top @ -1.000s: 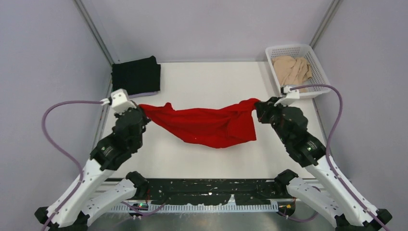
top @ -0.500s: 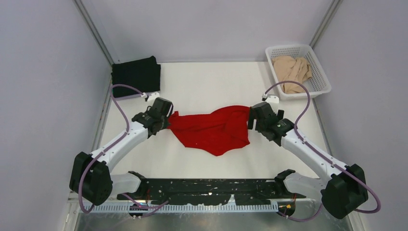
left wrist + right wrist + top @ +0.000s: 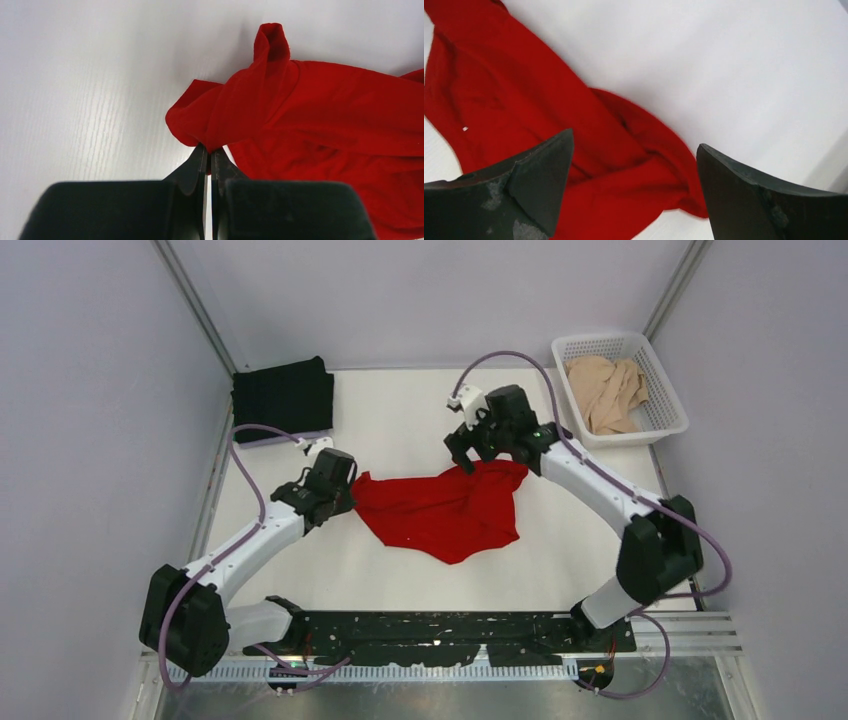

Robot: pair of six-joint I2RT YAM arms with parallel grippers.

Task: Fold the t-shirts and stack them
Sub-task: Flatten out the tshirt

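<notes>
A bright red t-shirt lies bunched on the white table at mid-table. My left gripper is shut on its left edge; in the left wrist view the fingertips pinch a fold of the red cloth. My right gripper hangs open well above the shirt's far edge, left of its far right corner, holding nothing. The right wrist view shows red cloth below the wide-apart jaws. A folded black t-shirt lies at the far left. A crumpled beige t-shirt sits in the basket.
The white lattice basket stands at the far right corner. Grey walls close in the table on three sides. Purple cables loop from both wrists. A black base rail runs along the near edge.
The right gripper has opened, released the red t-shirt and swung back and left. The shirt, earlier stretched between both grippers, now rests bunched on the table. The left gripper keeps its hold.
</notes>
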